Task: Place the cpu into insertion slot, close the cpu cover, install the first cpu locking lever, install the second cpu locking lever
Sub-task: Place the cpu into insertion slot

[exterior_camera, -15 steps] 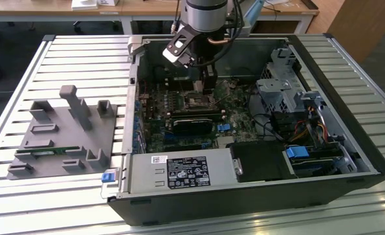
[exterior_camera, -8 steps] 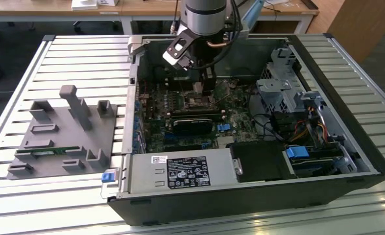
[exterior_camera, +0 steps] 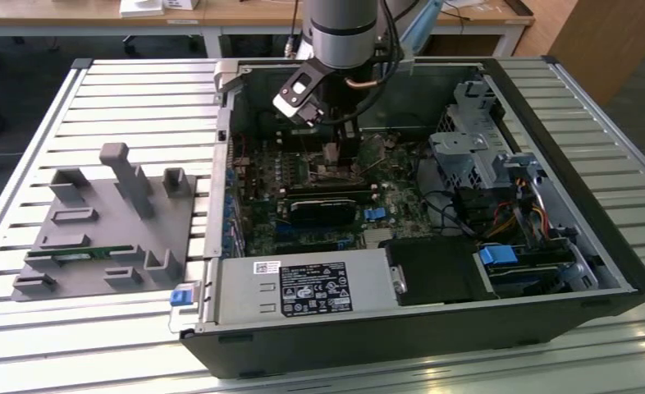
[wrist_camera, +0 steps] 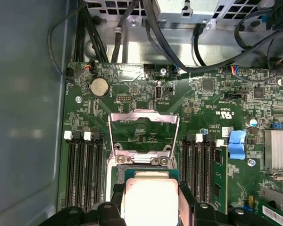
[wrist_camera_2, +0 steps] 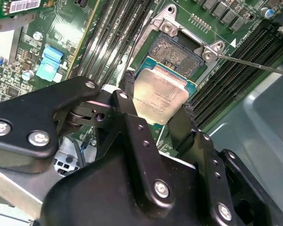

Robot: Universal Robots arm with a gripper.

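Note:
The cpu [wrist_camera_2: 160, 96], a flat square chip with a silver-grey top, sits between my gripper's [wrist_camera_2: 156, 104] black fingers [wrist_camera_2: 128, 92], which are shut on its two opposite edges. It hangs right at the insertion slot [wrist_camera_2: 177, 49], covering the slot's near part, while the brownish pin field shows beyond it. The first wrist view has the cpu [wrist_camera: 151, 200] just before the cpu cover [wrist_camera: 143, 118], a metal frame that stands swung open. A thin locking lever [wrist_camera_2: 254, 63] sticks out beside the slot. In the exterior view my gripper [exterior_camera: 339, 152] reaches down into the open computer case [exterior_camera: 585, 246].
Long black memory slots [wrist_camera: 85, 169] flank the socket on both sides. A blue connector [wrist_camera: 237, 145] and a finned heatsink [wrist_camera: 278, 149] lie nearby, with black cables [wrist_camera: 179, 47] along the case wall. A grey fixture [exterior_camera: 103, 230] rests on the slatted table at the exterior view's left.

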